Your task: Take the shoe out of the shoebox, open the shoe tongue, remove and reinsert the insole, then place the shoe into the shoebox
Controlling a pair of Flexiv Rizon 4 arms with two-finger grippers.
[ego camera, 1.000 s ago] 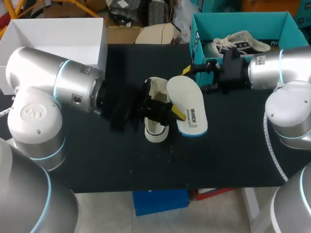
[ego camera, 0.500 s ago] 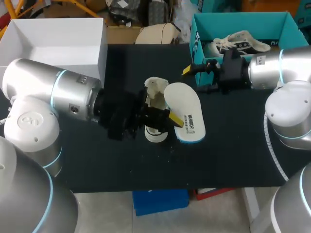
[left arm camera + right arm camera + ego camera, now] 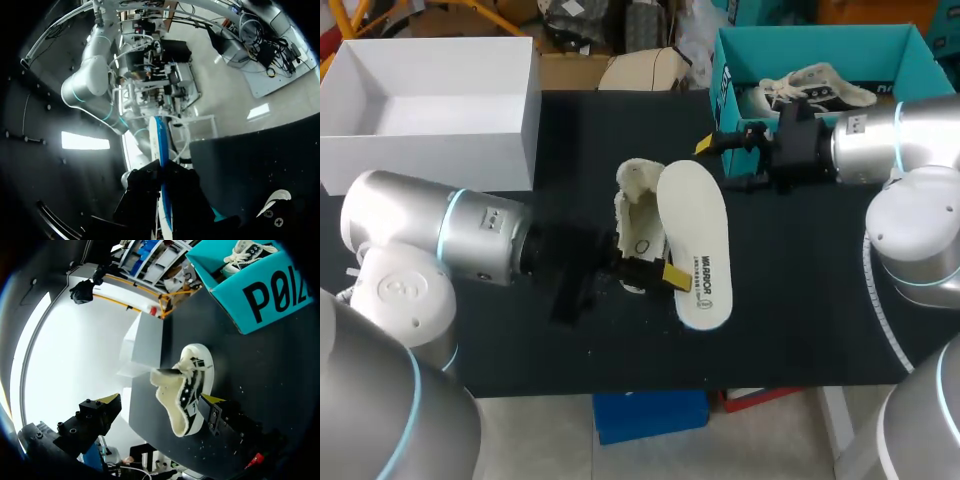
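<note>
White insole (image 3: 697, 245), pinched in the left gripper (image 3: 665, 272) at the shoe's (image 3: 638, 215) three o'clock, seemingly awaited reinsertion; right gripper (image 3: 718, 165) hung spread.

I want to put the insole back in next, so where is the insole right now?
In the head view the insole is at mid-table, just right of the shoe, held at its near end by the left gripper.

Left arm (image 3: 430, 240) and right arm (image 3: 905, 150): chunky silver tubes, light-blue rings at the joints, black wrists. Left pincer (image 3: 665, 272) and right pincer (image 3: 720, 165) are black, screw-studded, yellow-tipped.
</note>
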